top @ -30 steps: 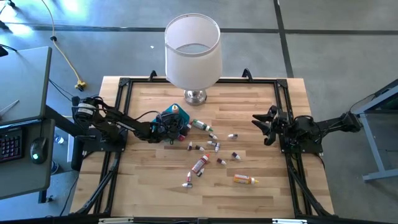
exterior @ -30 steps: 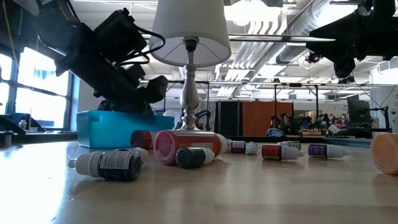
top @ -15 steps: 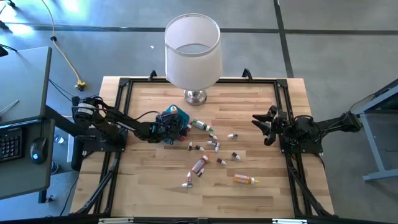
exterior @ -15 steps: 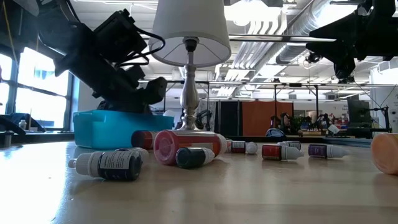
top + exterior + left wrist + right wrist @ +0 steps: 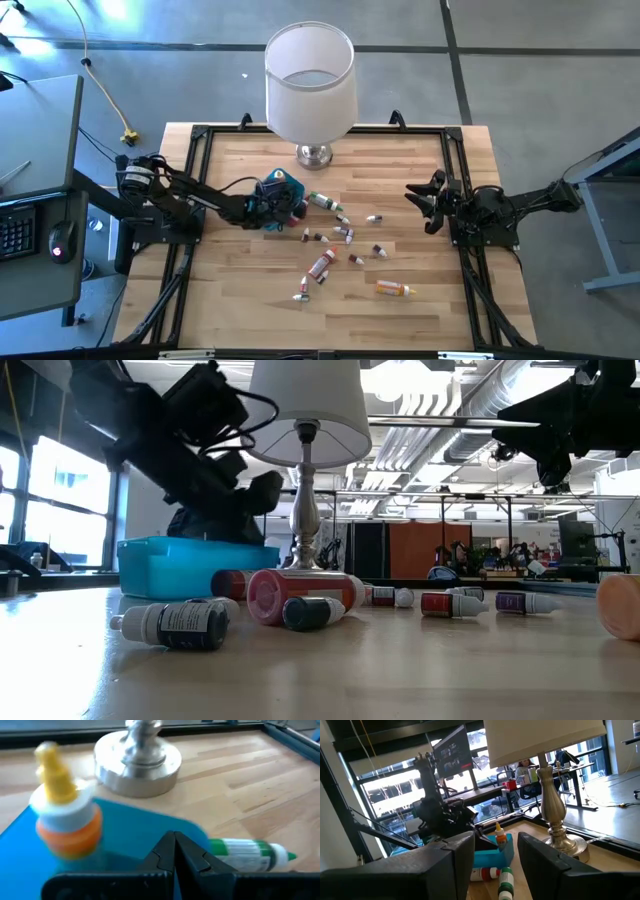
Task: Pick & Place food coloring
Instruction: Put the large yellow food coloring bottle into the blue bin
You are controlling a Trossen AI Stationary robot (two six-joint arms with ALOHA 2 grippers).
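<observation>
The blue tray point(image 5: 270, 189) lies left of the lamp base, and one orange bottle with a yellow cap point(image 5: 65, 820) stands upright in it. My left gripper point(image 5: 174, 854) is shut and empty, just above the tray's right part point(image 5: 293, 207). A green bottle point(image 5: 245, 854) lies on the table beside the tray. Several more small bottles lie on their sides across the table's middle, among them a red one point(image 5: 322, 264) and an orange one point(image 5: 393, 289). My right gripper point(image 5: 495, 865) is open and empty, raised at the table's right side point(image 5: 425, 205).
A lamp with a white shade point(image 5: 310, 85) stands at the far middle on a metal base point(image 5: 137, 757), close behind the tray. A black frame point(image 5: 200, 135) runs round the table top. Bare wood lies along the near edge point(image 5: 250, 310).
My left gripper has risen a little above the blue tray, as the low view shows. The bottles on the table have stayed where they were.
</observation>
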